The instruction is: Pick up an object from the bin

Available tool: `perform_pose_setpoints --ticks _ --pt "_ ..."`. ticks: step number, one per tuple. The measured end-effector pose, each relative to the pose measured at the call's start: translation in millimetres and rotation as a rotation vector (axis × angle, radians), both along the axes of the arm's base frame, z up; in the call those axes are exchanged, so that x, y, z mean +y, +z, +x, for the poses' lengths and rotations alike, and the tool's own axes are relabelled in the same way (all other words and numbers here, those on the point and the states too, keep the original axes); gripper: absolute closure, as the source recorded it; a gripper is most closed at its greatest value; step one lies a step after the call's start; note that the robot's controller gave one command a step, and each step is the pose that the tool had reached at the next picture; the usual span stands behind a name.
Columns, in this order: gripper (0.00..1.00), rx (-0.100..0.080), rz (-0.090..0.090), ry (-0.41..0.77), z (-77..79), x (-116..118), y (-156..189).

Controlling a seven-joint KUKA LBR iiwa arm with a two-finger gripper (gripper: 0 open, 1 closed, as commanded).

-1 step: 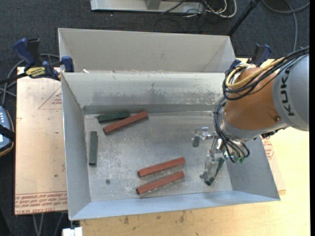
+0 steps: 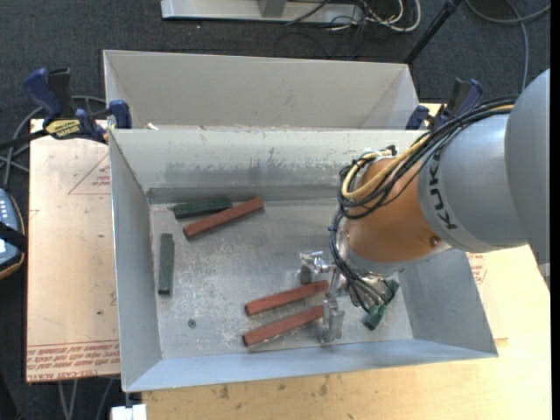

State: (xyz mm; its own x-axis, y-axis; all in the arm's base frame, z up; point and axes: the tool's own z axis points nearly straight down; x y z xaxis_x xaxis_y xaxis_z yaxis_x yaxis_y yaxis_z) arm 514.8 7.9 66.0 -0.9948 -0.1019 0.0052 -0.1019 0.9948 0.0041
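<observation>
Gripper (image 2: 322,297) — red-brown stick (image 2: 282,302), lengthwise left-right

The bin's (image 2: 131,234) floor lies open at centre and toward 7 o'clock. A green stick (image 2: 203,207) and red-brown stick (image 2: 224,218) crowd 11 o'clock, a dark stick (image 2: 164,263) lines 9 o'clock, a pair of sticks (image 2: 287,301) bars 5 o'clock. The arm (image 2: 394,217) covers 3 to 4, perhaps hiding more.
</observation>
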Motion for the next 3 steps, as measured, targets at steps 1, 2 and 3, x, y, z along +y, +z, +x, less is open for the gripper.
perform_pose_setpoints --ticks 1,2,3 --pt "1.00 -0.006 -0.002 -0.004 1.8 -2.8 3.6" --pt "1.00 -0.017 -0.002 0.035 28.6 13.3 125.1" --pt "1.00 -0.019 0.000 0.334 101.8 72.0 193.8"
